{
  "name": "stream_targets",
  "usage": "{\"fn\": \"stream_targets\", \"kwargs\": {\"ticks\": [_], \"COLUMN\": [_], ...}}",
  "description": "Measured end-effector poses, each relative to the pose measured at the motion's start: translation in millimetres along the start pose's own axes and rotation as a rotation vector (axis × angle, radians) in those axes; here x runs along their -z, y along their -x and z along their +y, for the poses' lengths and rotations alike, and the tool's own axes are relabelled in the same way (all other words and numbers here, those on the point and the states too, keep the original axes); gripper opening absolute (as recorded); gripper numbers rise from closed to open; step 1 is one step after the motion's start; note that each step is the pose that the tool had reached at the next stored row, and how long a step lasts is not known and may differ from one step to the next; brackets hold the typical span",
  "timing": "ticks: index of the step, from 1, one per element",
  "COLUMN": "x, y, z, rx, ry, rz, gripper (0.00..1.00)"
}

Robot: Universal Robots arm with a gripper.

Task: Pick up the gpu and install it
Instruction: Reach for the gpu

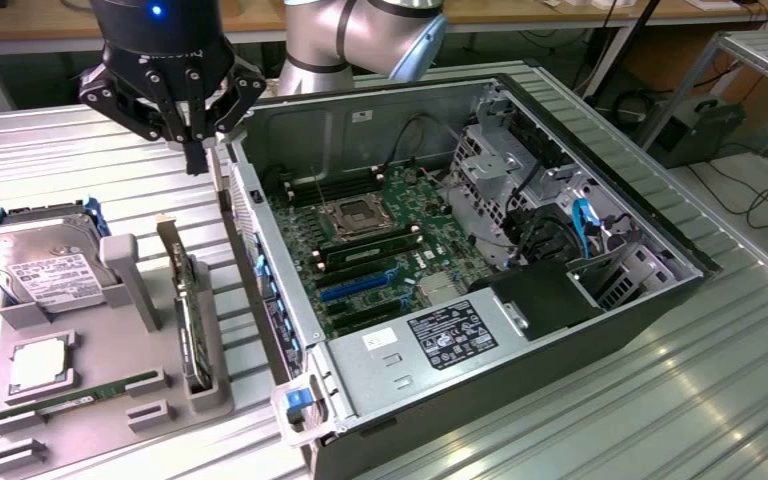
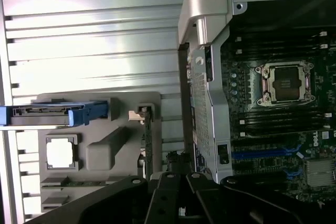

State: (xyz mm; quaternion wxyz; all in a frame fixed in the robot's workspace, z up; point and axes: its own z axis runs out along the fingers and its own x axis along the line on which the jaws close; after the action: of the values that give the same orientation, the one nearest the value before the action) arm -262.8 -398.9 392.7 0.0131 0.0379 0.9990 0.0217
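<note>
Here, nearest on the exterior view's left, a gray holder tray [image 1: 91,330] sits on the ribbed metal tabletop [image 1: 704,400]. A green memory stick [image 1: 77,398] lies in its second-closest slot, and a processor [image 1: 40,365] sits just behind that.

The gpu [image 1: 187,310] stands on its long edge in a slot along the tray's right side, just beside the open computer case [image 1: 357,400]. It runs from near to far. From this angle it is a thin, dark, flat card seen almost edge-on. In the wrist view the gpu [image 2: 148,140] is a narrow dark strip with a small pale metal piece at its far end. Its lower edge is sunk in the slot, its broad faces can't be made out, and in the wrist view its near end is cut off behind the gripper's black linkages.

Farther back on the tray lies a hard drive [image 1: 40,270] with a white label, in a blue carrier. On the right, the case lies open with the motherboard [image 1: 371,250] exposed and a labelled power supply [image 1: 438,335] at its near end. The drive bays on its far right are a tangle that is hard to read.

Beyond the tray's far end, the gripper [image 1: 195,160] hangs above the tabletop by the case's far-left corner. Its fingers are pressed together on nothing, well apart from the gpu. In the wrist view the gripper [image 2: 178,182] looks down over the tray. The robot arm [image 1: 357,40] rises behind it, cut off at the frame's edge.
</note>
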Motion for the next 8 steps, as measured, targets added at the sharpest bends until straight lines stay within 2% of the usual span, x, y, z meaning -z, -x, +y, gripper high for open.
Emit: {"fn": "stream_targets", "kwargs": {"ticks": [8], "x": [0.0], "y": [-0.5], "z": [-0.6], "rx": [0.0], "ry": [0.0001], "rz": [0.0], "gripper": [0.11]}}
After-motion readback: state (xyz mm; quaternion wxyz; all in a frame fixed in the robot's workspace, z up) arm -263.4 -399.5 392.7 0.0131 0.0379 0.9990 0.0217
